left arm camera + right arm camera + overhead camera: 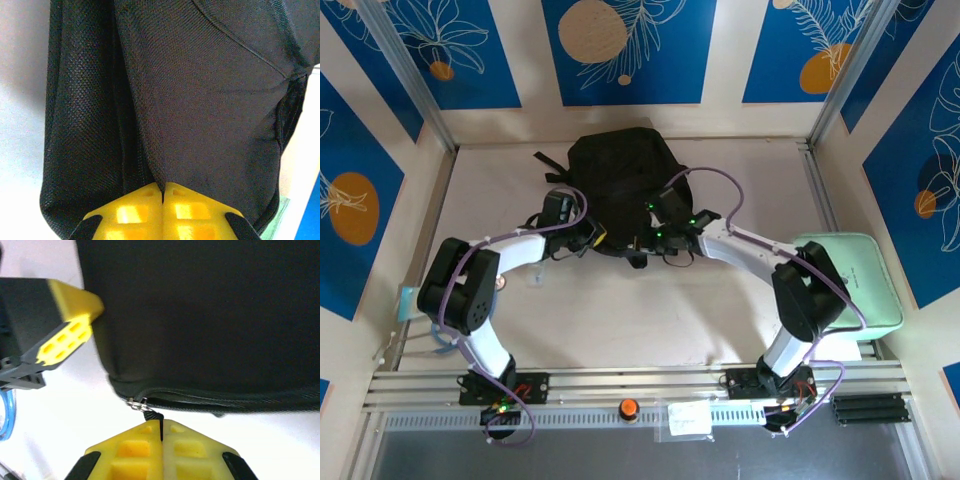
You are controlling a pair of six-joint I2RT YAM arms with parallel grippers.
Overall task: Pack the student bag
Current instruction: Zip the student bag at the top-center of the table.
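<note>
Your bag [615, 170] lies at the far middle of the table [650, 310], with its near edge towards the arms and its straps trailing out on the far left. Both arms reach in to that near edge.

On the left wrist camera, your left gripper [163, 187] has its yellow fingers [132, 212] pressed flat together with no gap. A crease of the bag's black weave [200, 100] runs right into the seam between them, so it has a pinch of fabric. From above, that gripper [596, 238] sits at the bag's near-left corner.

On the right wrist camera, your right gripper [161, 424] is also fully closed. Its fingers are clamped on the black zip pull [152, 416], which hangs from the metal slider [136, 403] at the corner of the bag [210, 315]. The left gripper [82, 310] shows there too, just beside the same corner. From above, the right gripper [655, 235] is at the bag's near edge, close to the left one.

A mint-green case [855, 285] lies at the right edge of the table, well apart from the bag and partly under the right arm.
</note>
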